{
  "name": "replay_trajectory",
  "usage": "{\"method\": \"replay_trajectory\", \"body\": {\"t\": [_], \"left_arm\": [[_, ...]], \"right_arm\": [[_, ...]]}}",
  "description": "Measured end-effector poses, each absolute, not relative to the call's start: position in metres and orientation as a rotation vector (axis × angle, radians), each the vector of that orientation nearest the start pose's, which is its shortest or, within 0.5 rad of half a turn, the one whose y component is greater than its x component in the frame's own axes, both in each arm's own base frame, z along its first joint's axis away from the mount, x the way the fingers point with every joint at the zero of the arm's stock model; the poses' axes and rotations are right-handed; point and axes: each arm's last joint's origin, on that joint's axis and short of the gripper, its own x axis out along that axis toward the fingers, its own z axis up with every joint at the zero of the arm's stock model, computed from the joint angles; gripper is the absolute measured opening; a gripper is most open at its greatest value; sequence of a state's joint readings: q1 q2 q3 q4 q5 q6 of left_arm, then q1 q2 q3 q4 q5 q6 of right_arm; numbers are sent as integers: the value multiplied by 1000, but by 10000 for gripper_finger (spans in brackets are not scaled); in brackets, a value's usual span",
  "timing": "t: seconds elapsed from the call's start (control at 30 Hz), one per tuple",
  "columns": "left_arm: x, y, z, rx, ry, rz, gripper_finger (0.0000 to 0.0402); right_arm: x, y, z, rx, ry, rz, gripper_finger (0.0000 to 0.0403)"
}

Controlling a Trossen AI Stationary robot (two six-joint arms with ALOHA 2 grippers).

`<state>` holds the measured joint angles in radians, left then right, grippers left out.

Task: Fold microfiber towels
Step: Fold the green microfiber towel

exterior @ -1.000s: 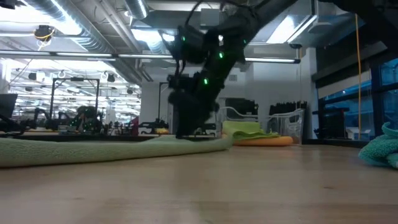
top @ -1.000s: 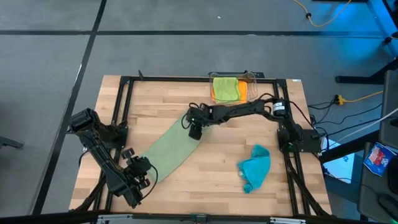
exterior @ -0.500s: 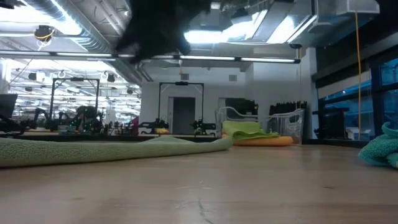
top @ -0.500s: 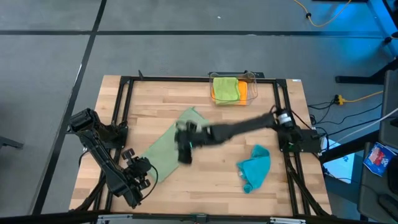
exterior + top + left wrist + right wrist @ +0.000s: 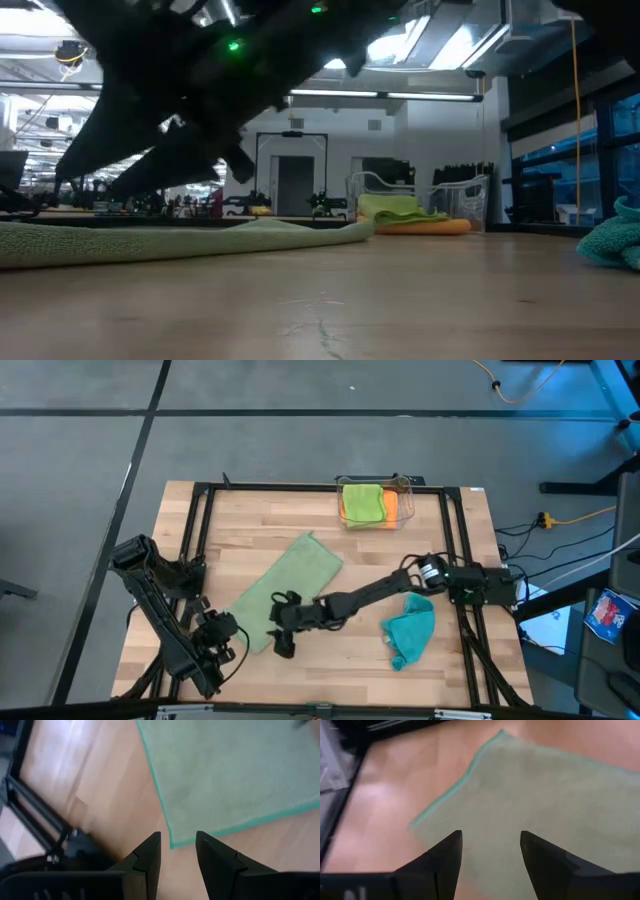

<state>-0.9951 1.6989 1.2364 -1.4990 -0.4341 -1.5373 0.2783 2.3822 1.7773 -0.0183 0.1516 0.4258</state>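
Right pincer [image 5: 281, 643] hovers parted over wooden table [image 5: 350, 560].

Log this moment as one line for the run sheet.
pale sage green microfiber towel: flat, folded in half | right gripper: open, empty, at its near edge | left gripper: open, empty, at its near corner | teal microfiber towel: crumpled, right

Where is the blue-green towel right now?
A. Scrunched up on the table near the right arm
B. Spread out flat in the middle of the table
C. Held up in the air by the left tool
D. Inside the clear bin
A. The teal towel lies crumpled on the wooden table beside the right arm, while the clear bin holds only the lime green and orange towels.
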Motion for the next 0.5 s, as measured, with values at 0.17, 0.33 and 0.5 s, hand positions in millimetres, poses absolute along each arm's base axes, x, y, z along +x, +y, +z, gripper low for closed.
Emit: {"method": "replay_trajectory", "body": {"t": [0.17, 0.33, 0.5], "left_arm": [[156, -214, 226, 77, 1150, 705, 115], [155, -214, 226, 82, 1148, 706, 115], [155, -214, 226, 83, 1147, 704, 115]], "right_arm": [[534, 136, 134, 205, 583, -1, 204], [549, 142, 107, 152, 710, 39, 204], [548, 150, 107, 53, 829, 50, 204]]}}
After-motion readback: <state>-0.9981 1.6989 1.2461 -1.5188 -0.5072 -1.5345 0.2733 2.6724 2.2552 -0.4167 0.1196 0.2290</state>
